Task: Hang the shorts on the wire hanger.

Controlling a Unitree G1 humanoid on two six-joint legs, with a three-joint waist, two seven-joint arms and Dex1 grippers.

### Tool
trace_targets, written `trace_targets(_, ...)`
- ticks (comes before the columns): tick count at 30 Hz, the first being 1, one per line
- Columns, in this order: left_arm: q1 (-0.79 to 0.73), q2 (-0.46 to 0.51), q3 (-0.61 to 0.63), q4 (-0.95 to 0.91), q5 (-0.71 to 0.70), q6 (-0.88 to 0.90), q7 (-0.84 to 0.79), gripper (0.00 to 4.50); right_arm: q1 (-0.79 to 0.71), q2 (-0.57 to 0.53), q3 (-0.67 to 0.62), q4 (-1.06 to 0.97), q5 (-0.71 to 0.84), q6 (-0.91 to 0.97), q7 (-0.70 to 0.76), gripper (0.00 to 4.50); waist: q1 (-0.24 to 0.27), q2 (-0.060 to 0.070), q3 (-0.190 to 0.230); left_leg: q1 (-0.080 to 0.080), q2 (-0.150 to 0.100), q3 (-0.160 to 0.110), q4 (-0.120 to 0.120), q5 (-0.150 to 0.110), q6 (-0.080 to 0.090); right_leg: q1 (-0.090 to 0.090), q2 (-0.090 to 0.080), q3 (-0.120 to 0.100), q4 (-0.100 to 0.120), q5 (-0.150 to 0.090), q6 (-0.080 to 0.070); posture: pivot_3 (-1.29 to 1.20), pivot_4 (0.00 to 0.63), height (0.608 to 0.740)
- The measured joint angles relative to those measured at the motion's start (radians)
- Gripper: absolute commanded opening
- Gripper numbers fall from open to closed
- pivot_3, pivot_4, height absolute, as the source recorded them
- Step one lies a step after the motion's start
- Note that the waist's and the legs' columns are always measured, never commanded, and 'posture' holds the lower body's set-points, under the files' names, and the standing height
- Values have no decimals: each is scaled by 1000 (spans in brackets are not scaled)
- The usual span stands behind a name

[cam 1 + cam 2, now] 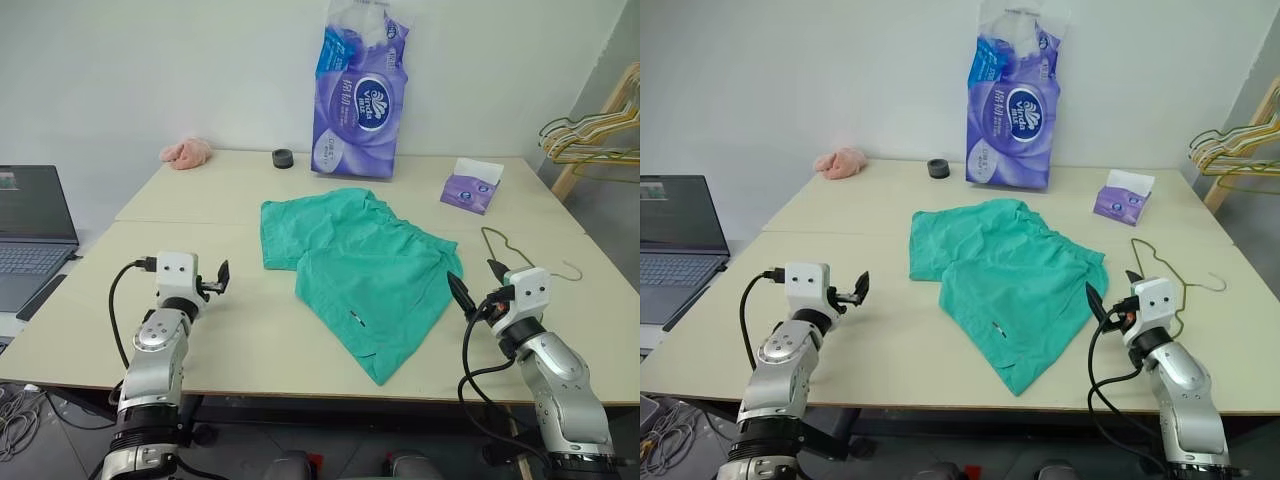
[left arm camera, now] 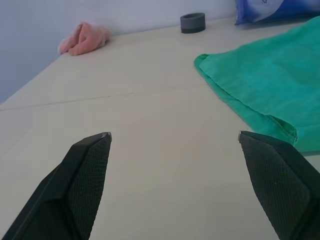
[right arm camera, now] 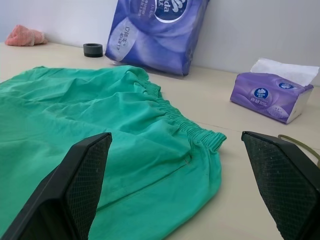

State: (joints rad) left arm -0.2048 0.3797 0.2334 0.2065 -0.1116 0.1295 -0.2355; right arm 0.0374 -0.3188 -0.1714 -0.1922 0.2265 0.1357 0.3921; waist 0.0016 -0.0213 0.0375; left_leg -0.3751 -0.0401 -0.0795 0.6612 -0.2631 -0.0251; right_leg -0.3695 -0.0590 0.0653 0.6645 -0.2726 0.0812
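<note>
The teal-green shorts lie flat in the middle of the table, waistband toward the right. The wire hanger lies on the table just right of the shorts, partly hidden behind my right wrist. A bit of its wire shows in the right wrist view. My right gripper is open and empty at the shorts' right edge, just above the table. My left gripper is open and empty, left of the shorts over bare table. In the wrist views, each gripper has its jaws spread wide.
A purple pack of paper rolls stands at the back, with a small tissue box to its right. A pink cloth and a black tape roll lie at the back left. A laptop sits left of the table; spare hangers hang at far right.
</note>
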Motion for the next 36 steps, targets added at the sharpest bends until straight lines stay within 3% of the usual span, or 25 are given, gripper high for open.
trace_targets(36, 39, 13, -3, -20, 5, -21, -32, 4411, -9, -19, 27, 0, -9, -13, 24, 4479, 0, 3, 3, 0, 0, 0, -1, 0, 0, 0, 0, 0, -2, -1, 0, 19, 31, 740)
